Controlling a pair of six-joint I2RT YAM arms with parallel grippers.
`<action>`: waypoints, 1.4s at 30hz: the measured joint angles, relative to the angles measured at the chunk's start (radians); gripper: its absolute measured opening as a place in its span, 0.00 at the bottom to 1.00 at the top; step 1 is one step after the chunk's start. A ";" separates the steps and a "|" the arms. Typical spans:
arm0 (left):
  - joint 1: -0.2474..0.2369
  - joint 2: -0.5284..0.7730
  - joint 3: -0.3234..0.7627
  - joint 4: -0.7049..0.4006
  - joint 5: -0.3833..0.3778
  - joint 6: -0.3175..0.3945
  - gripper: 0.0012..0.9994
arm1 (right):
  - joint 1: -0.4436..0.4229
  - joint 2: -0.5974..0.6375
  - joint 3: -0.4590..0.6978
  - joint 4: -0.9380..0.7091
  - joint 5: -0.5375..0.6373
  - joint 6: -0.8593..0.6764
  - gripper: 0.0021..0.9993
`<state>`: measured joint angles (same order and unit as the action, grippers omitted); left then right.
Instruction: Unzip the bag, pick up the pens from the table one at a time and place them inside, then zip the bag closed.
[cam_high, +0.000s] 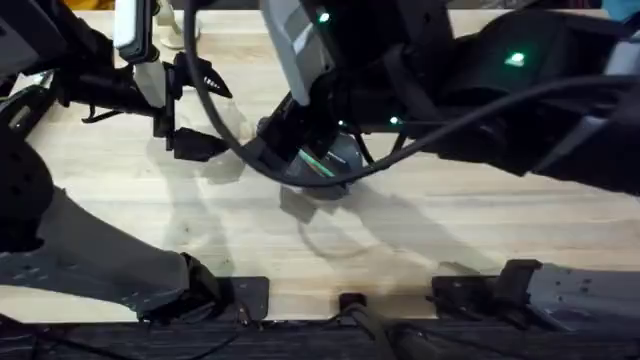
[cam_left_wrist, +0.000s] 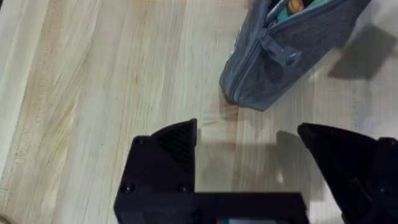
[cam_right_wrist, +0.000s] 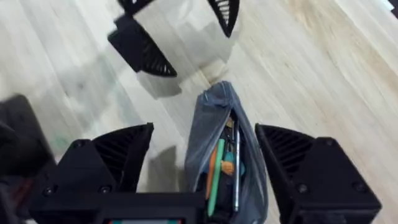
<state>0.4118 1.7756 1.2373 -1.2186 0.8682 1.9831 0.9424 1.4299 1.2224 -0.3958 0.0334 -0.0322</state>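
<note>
Bag (cam_right_wrist: 217, 155) unzipped, pens (cam_right_wrist: 219, 168) inside, perhaps three.

Robot lab bench – pale butcher-block plank wooden table (cam_high: 480, 215) w/ two black cabled robot arms (cam_high: 440, 90) mounted at its edge.

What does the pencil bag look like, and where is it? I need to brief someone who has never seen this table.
On the light wood table, look between the two black grippers near the middle. There lies the bag, an oblong grey fabric pouch, between the open fingers of the right gripper. Its zipper gapes open, showing green, orange and silver pens inside.
</note>
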 joint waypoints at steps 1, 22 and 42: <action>0.000 0.000 0.000 0.000 0.001 0.000 0.99 | 0.000 0.009 0.000 0.000 0.001 -0.018 1.00; 0.000 0.000 0.001 0.000 0.003 0.000 0.99 | 0.010 0.222 -0.001 0.103 0.008 -0.487 1.00; 0.000 0.000 0.001 0.000 0.003 0.000 0.99 | -0.011 0.337 -0.001 0.243 0.009 -0.578 0.83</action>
<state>0.4122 1.7756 1.2381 -1.2190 0.8715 1.9831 0.9316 1.7669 1.2213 -0.1528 0.0424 -0.6106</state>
